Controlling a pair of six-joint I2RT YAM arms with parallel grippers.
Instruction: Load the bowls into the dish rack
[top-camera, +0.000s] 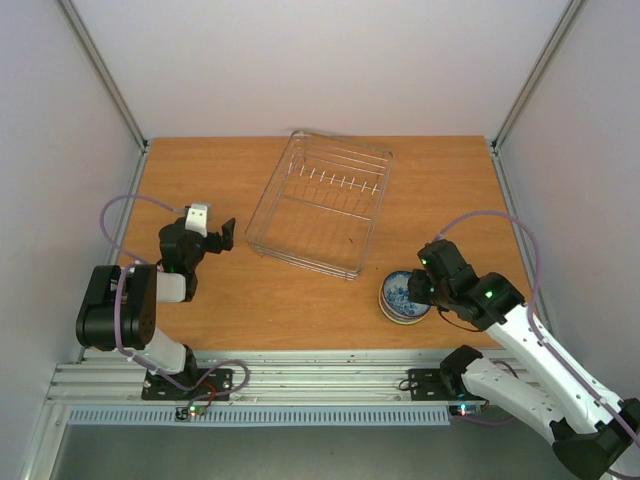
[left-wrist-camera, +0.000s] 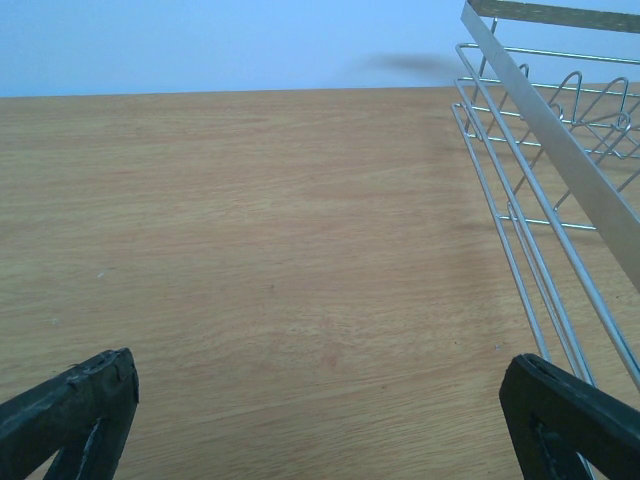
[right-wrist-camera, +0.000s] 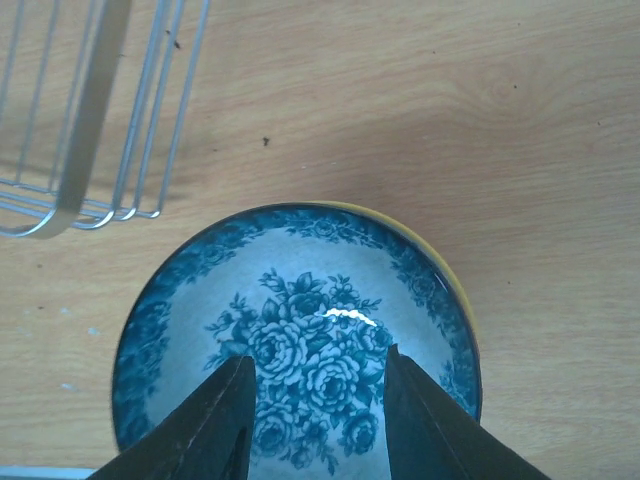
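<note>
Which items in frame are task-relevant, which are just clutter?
Job: blue-and-white bowl stacked on a yellow-rimmed bowl; empty dish rack; right gripper, open above the stack.
Bystanders: no loose clutter visible; just the table and the left gripper, open, beside the rack.

You have a wood-grain bench (top-camera: 250, 300) enclosed by pale walls (top-camera: 330, 60) on three sides, metal posts (top-camera: 98, 65) rising at its back corners, and what looks like a ribbed aluminium rail (top-camera: 320, 372) along its near edge.
</note>
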